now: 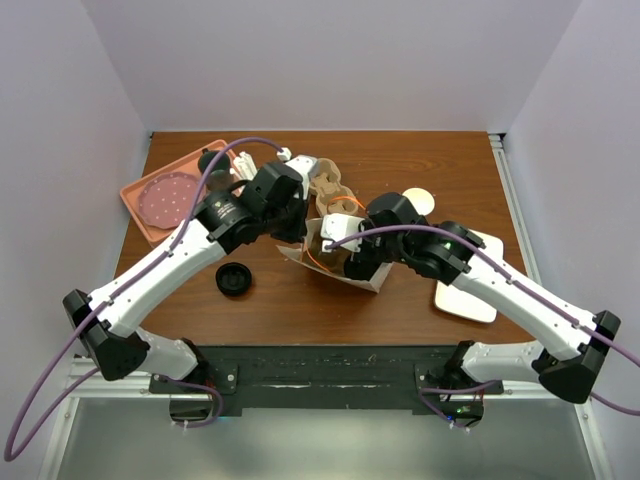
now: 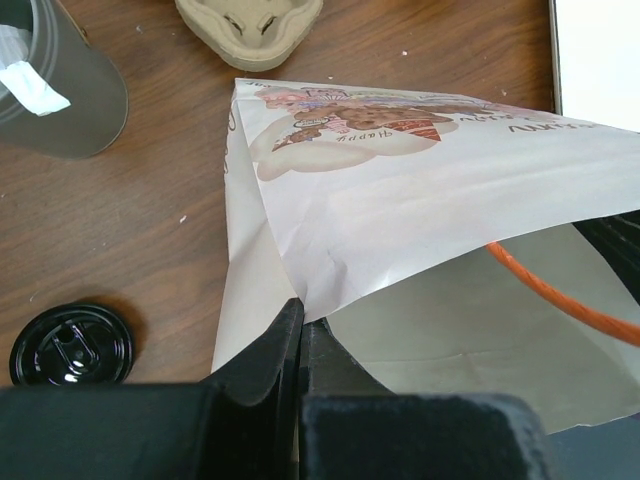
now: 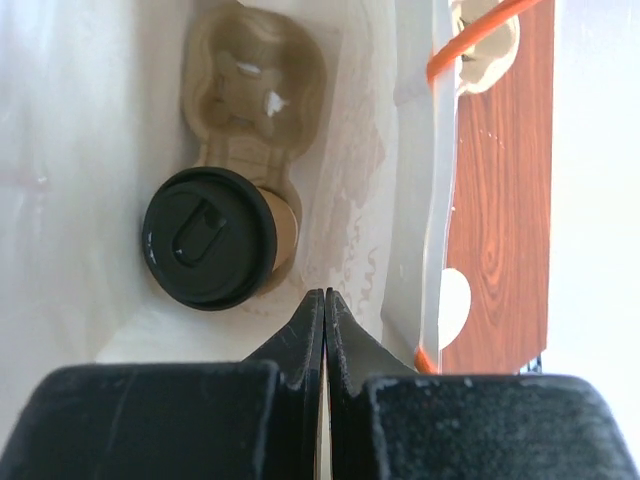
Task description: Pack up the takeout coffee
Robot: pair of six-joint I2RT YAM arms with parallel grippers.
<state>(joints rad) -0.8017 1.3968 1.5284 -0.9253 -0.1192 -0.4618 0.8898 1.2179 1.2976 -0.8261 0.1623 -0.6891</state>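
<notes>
Brown table point(image 1: 420, 160) from above: both arms meet at the white bag point(image 1: 368, 282). Left wrist view: the left pincer point(image 2: 301, 318) is clenched on the bag's edge. Right wrist view: the right pincer point(image 3: 325, 298) is nearer, pinched shut on nothing, inside the bag — the coffee cup point(image 3: 210, 237) stands lid-up in its carrier point(image 3: 255, 80), just ahead and a bit left.

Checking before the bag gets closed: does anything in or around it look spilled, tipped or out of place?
No spill shows. Inside the white bag, the lidded takeout coffee sits in one hole of its carrier. Only oddity: a loose black lid lying alone on the table left of the bag, no cup beside it.
</notes>
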